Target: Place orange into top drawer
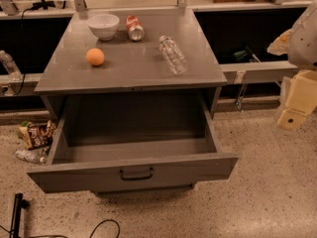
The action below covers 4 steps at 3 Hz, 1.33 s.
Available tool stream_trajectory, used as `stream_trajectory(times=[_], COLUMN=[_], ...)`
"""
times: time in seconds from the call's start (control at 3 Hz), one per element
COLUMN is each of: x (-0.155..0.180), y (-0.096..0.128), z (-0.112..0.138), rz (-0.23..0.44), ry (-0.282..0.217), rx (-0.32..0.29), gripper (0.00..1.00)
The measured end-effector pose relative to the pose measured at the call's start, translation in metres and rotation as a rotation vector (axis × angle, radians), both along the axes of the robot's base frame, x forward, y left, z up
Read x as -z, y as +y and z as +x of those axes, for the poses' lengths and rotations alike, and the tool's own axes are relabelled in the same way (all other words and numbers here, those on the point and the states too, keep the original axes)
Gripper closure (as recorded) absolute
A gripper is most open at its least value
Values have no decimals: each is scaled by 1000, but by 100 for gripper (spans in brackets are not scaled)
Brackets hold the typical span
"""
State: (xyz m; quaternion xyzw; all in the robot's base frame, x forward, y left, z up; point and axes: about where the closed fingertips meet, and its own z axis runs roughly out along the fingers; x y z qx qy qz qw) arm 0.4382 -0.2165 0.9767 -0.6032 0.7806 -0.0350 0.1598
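The orange point(95, 57) sits on the grey cabinet top point(129, 68), left of centre. The top drawer point(133, 171) is pulled wide open below it. Its dark curved handle point(135, 174) faces me and its inside shows nothing in it. My gripper point(296, 102) is a pale yellowish block on the white arm point(303, 33) at the right edge of the view. It hangs off to the right of the cabinet, far from the orange and the drawer, with nothing visibly held.
On the top stand a white bowl point(103, 26), a tipped red-and-white soda can point(134, 28) and a clear water bottle point(172, 54) lying on its side. Snack bags point(35, 134) lie on the floor left of the drawer. Cables point(101, 227) run along the front floor.
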Motion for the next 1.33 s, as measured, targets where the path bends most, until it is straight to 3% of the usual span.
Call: stream_trajectory(times=[0.33,0.67,1.33], x=[0,6,18], y=[0,17,106], z=[0,21,135], rz=[0,74,460], ry=[0,-13,-94], rx=[0,7,-6], gripper=[0,0,0])
